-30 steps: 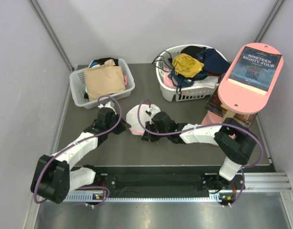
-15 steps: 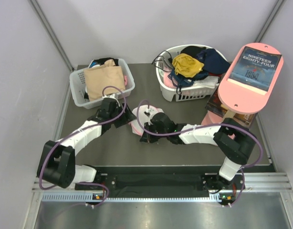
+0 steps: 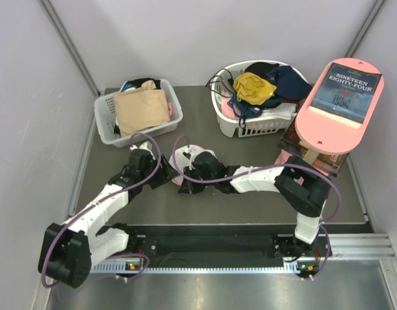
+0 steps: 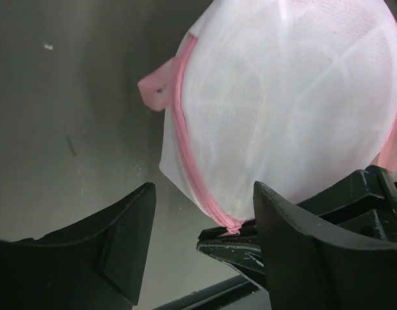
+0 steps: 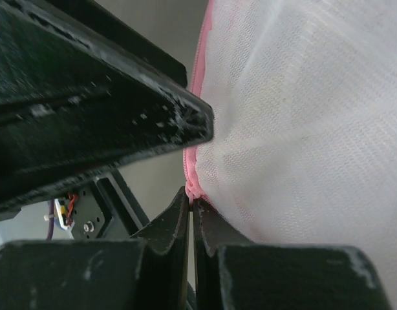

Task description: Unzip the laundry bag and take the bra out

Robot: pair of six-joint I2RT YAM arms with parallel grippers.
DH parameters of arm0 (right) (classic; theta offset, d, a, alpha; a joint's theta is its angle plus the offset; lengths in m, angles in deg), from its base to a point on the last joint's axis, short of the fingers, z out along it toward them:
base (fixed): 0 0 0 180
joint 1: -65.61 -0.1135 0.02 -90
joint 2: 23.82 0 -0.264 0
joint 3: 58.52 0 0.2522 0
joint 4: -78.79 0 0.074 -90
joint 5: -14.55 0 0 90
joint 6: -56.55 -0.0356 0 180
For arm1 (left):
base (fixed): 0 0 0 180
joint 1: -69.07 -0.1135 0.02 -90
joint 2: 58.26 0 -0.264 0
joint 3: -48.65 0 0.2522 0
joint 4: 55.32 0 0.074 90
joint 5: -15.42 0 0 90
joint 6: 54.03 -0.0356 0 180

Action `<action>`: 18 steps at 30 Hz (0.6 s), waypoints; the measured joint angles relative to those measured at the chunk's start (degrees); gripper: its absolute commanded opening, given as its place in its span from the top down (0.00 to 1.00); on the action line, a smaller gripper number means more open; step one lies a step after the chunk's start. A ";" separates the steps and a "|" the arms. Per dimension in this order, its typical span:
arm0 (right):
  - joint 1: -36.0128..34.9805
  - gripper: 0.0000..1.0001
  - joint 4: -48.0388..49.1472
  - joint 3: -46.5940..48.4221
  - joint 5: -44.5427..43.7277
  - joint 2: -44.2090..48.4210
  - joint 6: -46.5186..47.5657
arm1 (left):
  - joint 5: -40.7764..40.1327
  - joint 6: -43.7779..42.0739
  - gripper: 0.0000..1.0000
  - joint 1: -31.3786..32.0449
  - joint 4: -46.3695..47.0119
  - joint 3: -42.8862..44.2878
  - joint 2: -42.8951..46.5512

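The laundry bag (image 3: 183,157), a white mesh dome with a pink rim (image 4: 189,161), lies mid-table between both arms. In the left wrist view it (image 4: 282,103) fills the upper right, a pink tab (image 4: 155,87) sticking out at its left. My right gripper (image 3: 187,177) is shut on the pink rim at the bag's near edge (image 5: 192,191). My left gripper (image 4: 205,239) stands open just left of the bag, its fingers (image 4: 130,236) straddling that pinched spot without touching the mesh. The bra is hidden; only pale shapes show through the mesh (image 5: 302,129).
A white slotted basket (image 3: 107,106) with a beige garment sits at the back left. A round white basket (image 3: 250,126) of mixed clothes stands at the back right. A pink board (image 3: 315,126) carrying a book leans over stacked books at the right edge.
My left gripper has opened and swung back to the bag's near-left side. The right gripper, still shut on the rim, has shifted the bag slightly left.
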 measured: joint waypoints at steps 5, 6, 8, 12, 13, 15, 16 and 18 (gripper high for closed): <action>-0.92 1.00 0.20 1.70 0.61 -1.09 0.04 | 0.70 1.77 0.58 0.00 1.20 -2.40 0.59; -1.07 1.00 0.17 1.73 0.63 -1.09 0.02 | 0.87 2.29 0.66 0.00 1.46 -2.80 0.55; -1.40 1.00 0.13 1.73 0.72 -1.09 0.04 | 1.03 2.97 0.88 0.00 2.10 -3.06 -0.11; -1.60 1.00 0.04 1.73 0.57 -1.09 0.07 | 1.40 3.85 1.00 0.00 4.04 -3.08 -2.01; -1.60 1.00 -0.02 1.73 0.52 -1.09 0.11 | 1.51 3.91 1.00 0.02 4.39 -3.06 -2.29; -1.60 1.00 -0.07 1.73 0.26 -1.09 0.13 | 1.53 4.07 1.00 0.02 4.74 -3.06 -2.58; -1.60 1.00 -0.09 1.73 0.17 -1.09 0.13 | 1.53 4.09 1.00 0.02 4.87 -3.06 -2.67; -1.60 1.00 -0.11 1.73 0.13 -1.09 0.13 | 1.57 4.09 1.00 0.02 5.01 -3.06 -2.67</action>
